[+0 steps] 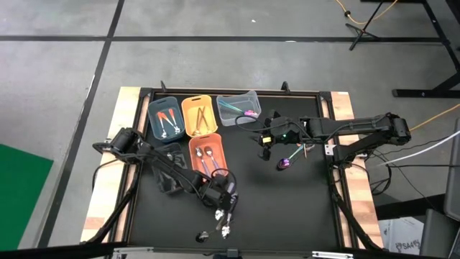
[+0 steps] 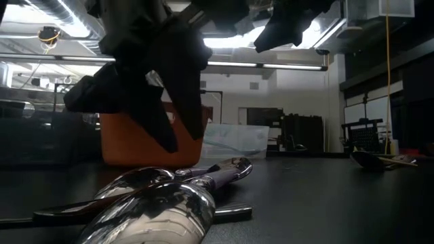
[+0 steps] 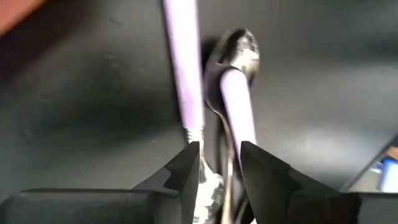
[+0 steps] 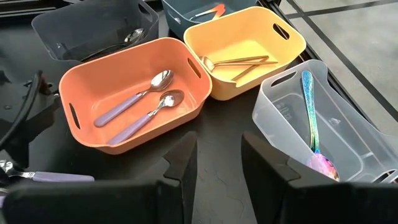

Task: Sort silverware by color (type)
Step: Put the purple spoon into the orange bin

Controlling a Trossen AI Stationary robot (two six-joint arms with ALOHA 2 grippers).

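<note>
Several pieces of silverware (image 1: 223, 218) lie in a small pile on the black mat near the front edge. Among them are two purple-handled pieces (image 3: 183, 74) and a silver spoon bowl (image 3: 239, 48). My left gripper (image 1: 221, 201) hangs open just above this pile, pointing steeply down. Its fingers (image 3: 189, 169) stand on either side of one purple handle (image 3: 237, 109). In the low view the pile (image 2: 169, 193) lies below those fingers (image 2: 166, 129). My right gripper (image 4: 217, 163) waits open and empty, raised over the mat's right half (image 1: 266, 144).
Several bins stand at the back left. The orange bin (image 4: 81, 93) holds two purple-handled spoons, the yellow bin (image 4: 292, 43) gold pieces, the clear bin (image 4: 280, 118) an iridescent piece, and the blue-grey bin (image 1: 152, 115) orange-red ones. A dark bin (image 4: 56, 28) stands beside them. More silverware (image 1: 286, 163) lies at mid right.
</note>
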